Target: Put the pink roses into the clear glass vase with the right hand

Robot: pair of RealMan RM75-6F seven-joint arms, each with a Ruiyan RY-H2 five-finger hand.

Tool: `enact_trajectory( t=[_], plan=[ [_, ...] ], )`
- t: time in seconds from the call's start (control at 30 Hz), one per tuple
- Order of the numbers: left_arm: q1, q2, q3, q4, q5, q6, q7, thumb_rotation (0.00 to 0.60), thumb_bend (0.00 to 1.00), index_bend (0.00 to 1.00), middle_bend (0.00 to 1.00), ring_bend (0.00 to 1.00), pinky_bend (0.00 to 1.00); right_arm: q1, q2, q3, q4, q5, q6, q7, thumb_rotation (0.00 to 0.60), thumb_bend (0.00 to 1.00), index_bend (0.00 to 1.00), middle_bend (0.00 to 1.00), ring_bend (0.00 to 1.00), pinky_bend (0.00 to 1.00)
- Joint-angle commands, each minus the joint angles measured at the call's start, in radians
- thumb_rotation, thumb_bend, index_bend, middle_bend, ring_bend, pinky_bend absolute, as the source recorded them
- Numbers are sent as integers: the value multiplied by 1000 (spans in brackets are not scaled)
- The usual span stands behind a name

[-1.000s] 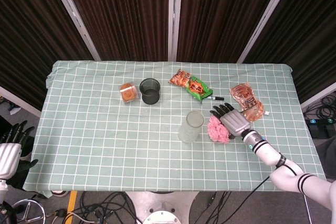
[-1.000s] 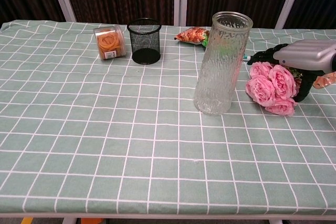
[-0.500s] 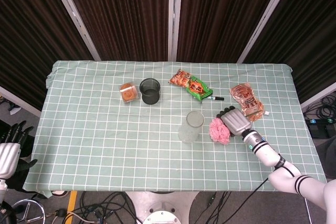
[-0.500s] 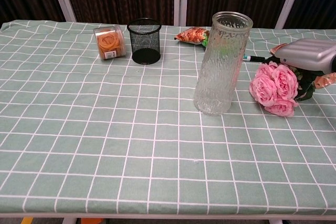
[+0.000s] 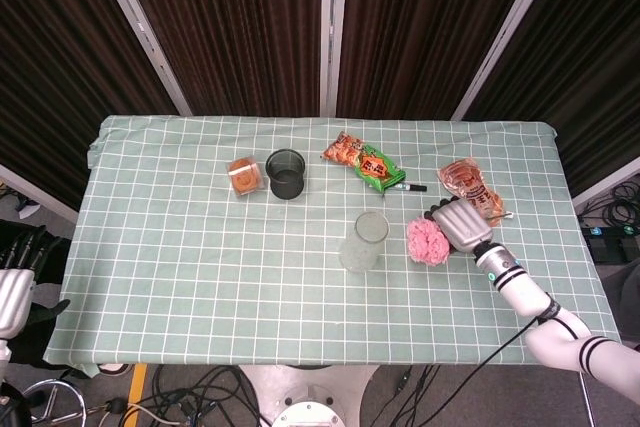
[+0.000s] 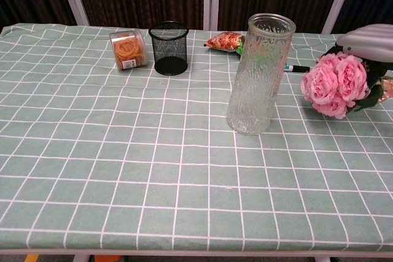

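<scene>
The bunch of pink roses (image 5: 428, 241) (image 6: 335, 83) hangs a little above the cloth, right of the vase, blooms facing left. My right hand (image 5: 459, 226) (image 6: 371, 42) grips it from the right, its silver back over the stems. The clear ribbed glass vase (image 5: 365, 241) (image 6: 258, 82) stands upright and empty near the table's middle, a short gap left of the roses. My left hand (image 5: 14, 287) hangs off the table's left edge, fingers apart, holding nothing.
A black mesh cup (image 5: 286, 174) (image 6: 169, 48) and an orange tub (image 5: 243, 175) (image 6: 128, 49) stand at the back left. A snack bag (image 5: 363, 161) (image 6: 225, 42) and a marker (image 5: 408, 188) lie behind the vase. Another packet (image 5: 470, 186) lies just behind my right hand.
My right hand closed on the roses, lifted them off the cloth and drew them slightly right and up. The left hand stayed at about the same height at the table's side.
</scene>
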Motion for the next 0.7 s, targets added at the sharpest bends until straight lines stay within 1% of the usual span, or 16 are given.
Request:
enact_trajectory(
  t=[0.03,0.17,0.27,0.37,0.57,0.7],
  plan=[
    [-3,0,2,-7,-1,-7,9,600,80,144,11,2,188,-11,121,41,-140,25,45,11,600,149,534,465,377,408],
    [-10,4,5,-30,1,-19,36,600,80,144,11,2,188,-19,287,93,-337,81,59,15,600,148,535,465,377,408],
    [-15,7,3,-49,7,-17,53,600,81,144,12,2,188,-25,390,144,-468,117,86,33,600,148,534,465,377,408],
    [-17,10,2,-64,11,-14,66,600,80,144,11,2,188,-39,463,197,-578,140,143,67,600,147,535,465,377,408],
    [-18,12,7,-79,12,-20,80,600,81,144,11,2,188,-53,540,287,-733,198,217,141,600,137,537,465,373,419],
    [-20,10,7,-82,11,-22,83,600,81,144,11,2,188,-56,539,327,-799,225,256,185,600,141,536,465,374,423]
  ],
)
